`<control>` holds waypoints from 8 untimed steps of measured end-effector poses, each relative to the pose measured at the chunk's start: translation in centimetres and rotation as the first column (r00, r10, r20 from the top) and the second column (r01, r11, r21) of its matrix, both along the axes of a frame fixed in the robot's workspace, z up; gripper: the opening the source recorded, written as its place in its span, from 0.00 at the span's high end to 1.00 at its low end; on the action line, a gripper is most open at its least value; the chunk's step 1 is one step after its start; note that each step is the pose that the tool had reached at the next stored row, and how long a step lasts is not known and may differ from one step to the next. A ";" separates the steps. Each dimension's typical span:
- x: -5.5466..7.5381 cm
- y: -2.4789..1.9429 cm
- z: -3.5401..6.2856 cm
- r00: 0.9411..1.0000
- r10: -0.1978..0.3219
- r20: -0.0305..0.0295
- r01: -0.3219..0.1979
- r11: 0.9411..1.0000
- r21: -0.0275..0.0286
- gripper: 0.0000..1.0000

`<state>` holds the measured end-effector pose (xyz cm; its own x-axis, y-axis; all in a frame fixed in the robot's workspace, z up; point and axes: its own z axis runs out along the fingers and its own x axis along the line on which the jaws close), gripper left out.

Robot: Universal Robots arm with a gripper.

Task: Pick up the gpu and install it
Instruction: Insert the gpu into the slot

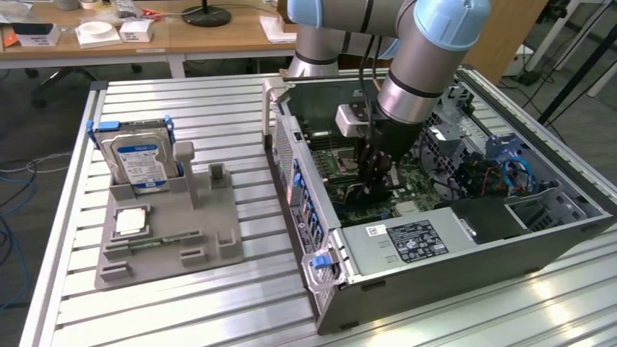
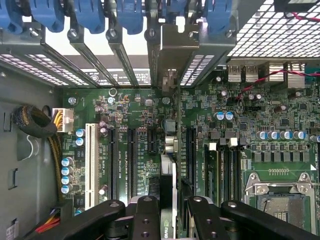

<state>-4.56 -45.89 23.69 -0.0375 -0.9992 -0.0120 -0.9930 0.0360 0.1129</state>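
Observation:
My gripper (image 1: 372, 181) reaches down into the open computer case (image 1: 318, 238), over the green motherboard (image 1: 371, 210). Its black fingers (image 2: 145, 217) are shut on the gpu (image 2: 168, 165), a thin card that the wrist view sees edge-on, running between the long expansion slots (image 2: 132, 160). The card's metal bracket (image 2: 172, 47) stands at the rear slot openings, under the blue latches (image 2: 132, 15). In the exterior view the gpu (image 1: 359, 192) shows as a dark piece low between the fingers, close to the board. Whether it sits fully in its slot I cannot tell.
On the exterior view's left a grey holder (image 1: 207, 253) carries a silver hard drive (image 1: 140, 163), a CPU (image 1: 130, 220) and a RAM stick (image 1: 154, 241). Inside the case are the power supply (image 1: 415, 242), cables (image 1: 516, 173) and an empty CPU socket (image 2: 280, 200).

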 end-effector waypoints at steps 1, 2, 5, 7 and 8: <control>0.0 0.00 0.00 1.000 0.000 0.000 0.000 1.000 0.000 0.74; -0.1 0.03 -0.07 1.000 -0.001 -0.001 0.001 1.000 0.003 0.73; 0.0 0.00 -0.01 1.000 0.000 0.000 0.000 1.000 0.000 0.61; 0.0 0.00 0.08 1.000 0.000 0.000 0.000 1.000 0.000 0.55; 0.0 0.00 0.24 1.000 0.000 0.000 0.000 1.000 0.000 0.55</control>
